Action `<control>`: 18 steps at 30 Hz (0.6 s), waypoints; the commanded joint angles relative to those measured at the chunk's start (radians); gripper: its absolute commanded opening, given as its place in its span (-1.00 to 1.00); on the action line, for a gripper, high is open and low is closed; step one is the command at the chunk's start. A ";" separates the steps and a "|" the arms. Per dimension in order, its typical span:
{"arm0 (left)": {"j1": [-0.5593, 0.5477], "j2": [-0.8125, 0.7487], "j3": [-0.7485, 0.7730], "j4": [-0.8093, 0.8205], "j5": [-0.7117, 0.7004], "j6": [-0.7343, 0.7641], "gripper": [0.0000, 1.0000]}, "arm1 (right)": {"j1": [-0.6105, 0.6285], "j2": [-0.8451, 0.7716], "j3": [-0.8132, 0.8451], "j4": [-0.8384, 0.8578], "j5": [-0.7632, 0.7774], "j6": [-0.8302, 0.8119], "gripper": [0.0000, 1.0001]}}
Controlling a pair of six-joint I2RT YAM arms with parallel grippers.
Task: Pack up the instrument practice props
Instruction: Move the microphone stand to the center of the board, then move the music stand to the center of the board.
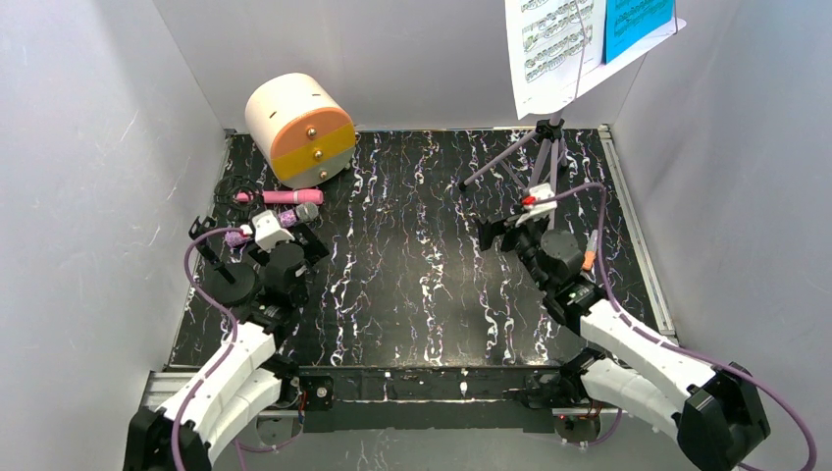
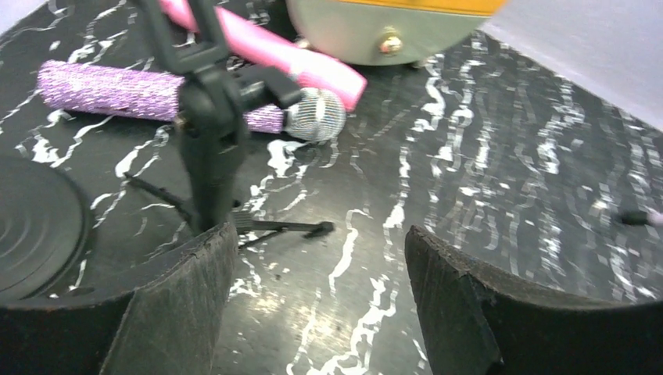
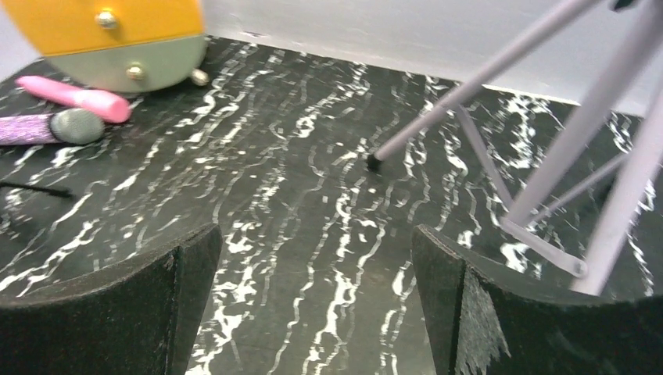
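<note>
A: Logging left gripper (image 2: 320,234) first: gaping wide, clamping nothing. Seeing black mic tripod (image 2: 207,148) standing against the left pad only, on the near side of the cream cylinder box (image 2: 375,23).

B: Agreeing. Reading that as the step in hand: letting go of the tripod. Advising clearing the upright stem and the thin legs. Opening fully, then backing away to avoid snagging.

A: Noting, closer to the box, purple silver-headed microphone (image 2: 117,90) lying flat just behind the tripod. Pink toy microphone (image 2: 266,47) lying beyond that, right up against the box front, touching or not being hard to tell.

B: Warning against sweeping either one while opening. Round bodies, probably rolling easily.

A: Turning to right gripper (image 3: 313,238): also spread fully, holding nothing, hovering well to the right of the box, near the legs of the lilac music rack (image 3: 485,74).

B: Suggesting leaving that arm parked for now. Spotting white and blue sheet-music pages (image 1: 549,49) resting on the rack, high up and far right of the box.
</note>
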State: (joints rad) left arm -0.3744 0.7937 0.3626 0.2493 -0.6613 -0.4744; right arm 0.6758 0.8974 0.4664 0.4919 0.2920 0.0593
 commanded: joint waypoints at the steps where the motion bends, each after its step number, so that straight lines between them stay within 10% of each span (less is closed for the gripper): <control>1: -0.008 -0.111 0.095 -0.183 0.143 -0.019 0.57 | -0.146 0.020 0.091 -0.149 -0.099 0.070 0.97; 8: -0.008 -0.191 0.128 -0.379 0.007 -0.099 0.85 | -0.299 0.065 0.150 -0.154 -0.176 0.116 0.97; 18: -0.008 -0.203 0.270 -0.412 0.284 0.166 0.87 | -0.499 0.114 0.227 -0.167 -0.214 0.154 0.97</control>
State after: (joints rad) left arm -0.3809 0.6262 0.5327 -0.1516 -0.4992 -0.4545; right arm 0.2543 0.9989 0.6331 0.3084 0.1299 0.1741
